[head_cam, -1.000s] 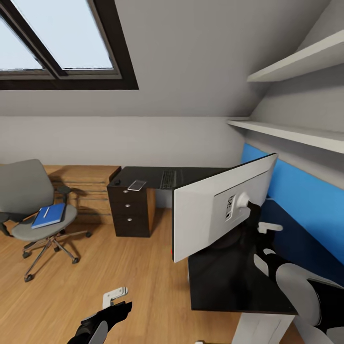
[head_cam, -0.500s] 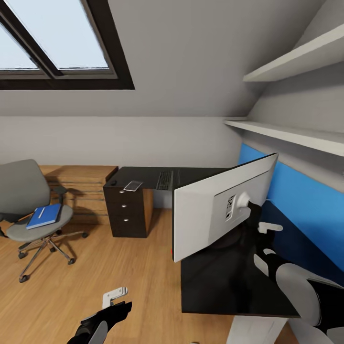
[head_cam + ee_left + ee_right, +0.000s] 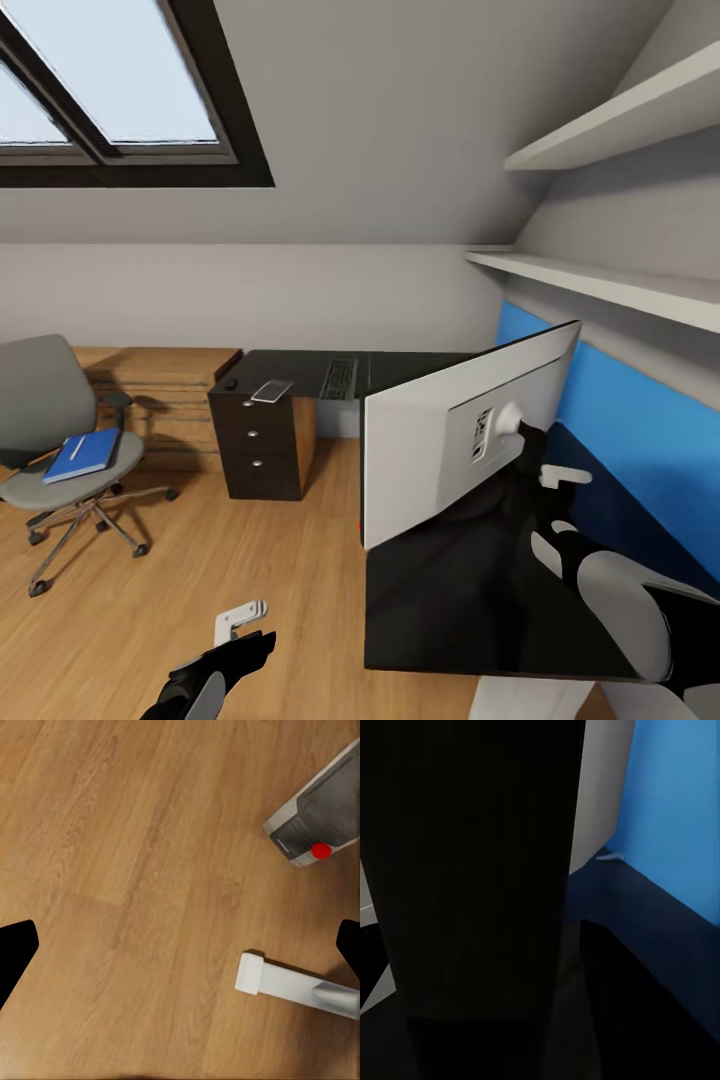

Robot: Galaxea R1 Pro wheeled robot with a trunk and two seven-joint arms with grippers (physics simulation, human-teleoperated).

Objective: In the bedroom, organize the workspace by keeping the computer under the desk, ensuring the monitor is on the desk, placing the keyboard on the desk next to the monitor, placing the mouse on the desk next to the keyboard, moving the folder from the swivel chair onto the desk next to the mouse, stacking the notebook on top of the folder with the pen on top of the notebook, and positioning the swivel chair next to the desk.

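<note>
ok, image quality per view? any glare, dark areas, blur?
Head view: evenly lit, sharp, bright skylight without blown glare; the glossy desk top reads near-black with faint reflections. Left wrist view: clear, soft shadows on the wood floor, no blur. Right wrist view: mostly very dark, a black surface close to the lens, detail lost; blue wall panel alone well lit.

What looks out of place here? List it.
The monitor hangs tilted above the desk, white back toward the head camera, its stand at the right pincer. The blue folder lies on the swivel chair seat, not the desk.
</note>
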